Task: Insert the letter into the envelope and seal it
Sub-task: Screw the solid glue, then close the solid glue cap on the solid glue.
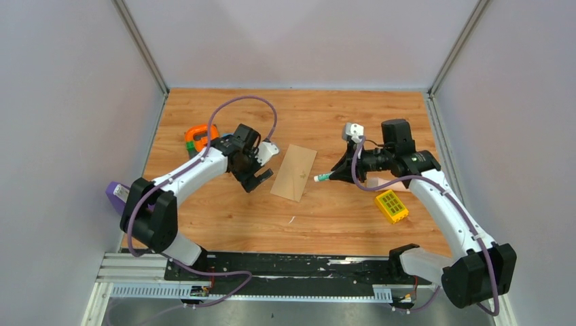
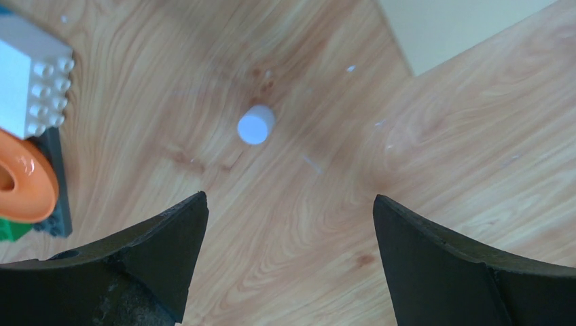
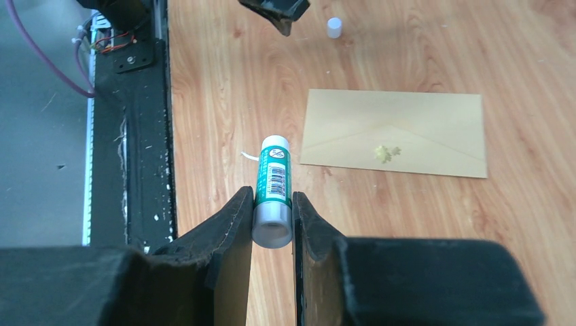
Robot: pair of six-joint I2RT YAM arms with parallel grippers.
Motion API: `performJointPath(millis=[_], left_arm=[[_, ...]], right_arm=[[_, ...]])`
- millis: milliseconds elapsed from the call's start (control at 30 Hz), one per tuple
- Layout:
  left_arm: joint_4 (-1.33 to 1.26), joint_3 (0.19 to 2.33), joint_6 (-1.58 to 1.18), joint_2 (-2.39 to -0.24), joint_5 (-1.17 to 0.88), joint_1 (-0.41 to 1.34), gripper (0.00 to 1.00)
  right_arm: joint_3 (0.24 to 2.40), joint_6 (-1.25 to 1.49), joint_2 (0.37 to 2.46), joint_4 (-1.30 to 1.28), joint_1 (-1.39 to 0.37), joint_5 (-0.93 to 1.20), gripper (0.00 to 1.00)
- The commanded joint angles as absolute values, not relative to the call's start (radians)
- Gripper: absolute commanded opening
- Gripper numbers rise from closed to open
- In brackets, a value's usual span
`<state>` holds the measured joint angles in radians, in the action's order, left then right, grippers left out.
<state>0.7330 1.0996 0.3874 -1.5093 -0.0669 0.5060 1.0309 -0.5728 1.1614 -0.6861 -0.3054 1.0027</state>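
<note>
Just right of the envelope [image 1: 293, 172], the right gripper [image 3: 272, 204] is clamped on a glue stick [image 3: 273, 180]. The stick's far end points at the envelope's right long edge, across a long axis that runs near to far. Just left of the envelope, the left gripper [image 1: 255, 178] hangs with jaws wide apart, holding nothing. The letter is not visible and is probably inside.
</note>
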Motion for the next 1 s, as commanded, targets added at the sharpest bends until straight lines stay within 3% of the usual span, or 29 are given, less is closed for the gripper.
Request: performJointPath(millis=[0, 267, 400, 967], left_arm=[[0.672, 1.087, 0.421, -1.523, 0.113, 0.503, 0.97], [0.596, 1.055, 0.431, -1.573, 0.115, 0.503, 0.85], [0.578, 1.071, 0.432, -1.622, 0.084, 0.496, 0.73], [0.533, 1.1, 0.412, -1.734, 0.006, 0.461, 0.53]], right_arm=[[1.023, -0.543, 1.117, -0.604, -0.28, 1.019, 0.0], [1.016, -0.542, 1.115, -0.604, -0.278, 1.034, 0.0], [1.01, -0.543, 1.107, -0.603, -0.278, 1.036, 0.0], [0.996, -0.552, 1.105, -0.604, -0.276, 1.058, 0.0]])
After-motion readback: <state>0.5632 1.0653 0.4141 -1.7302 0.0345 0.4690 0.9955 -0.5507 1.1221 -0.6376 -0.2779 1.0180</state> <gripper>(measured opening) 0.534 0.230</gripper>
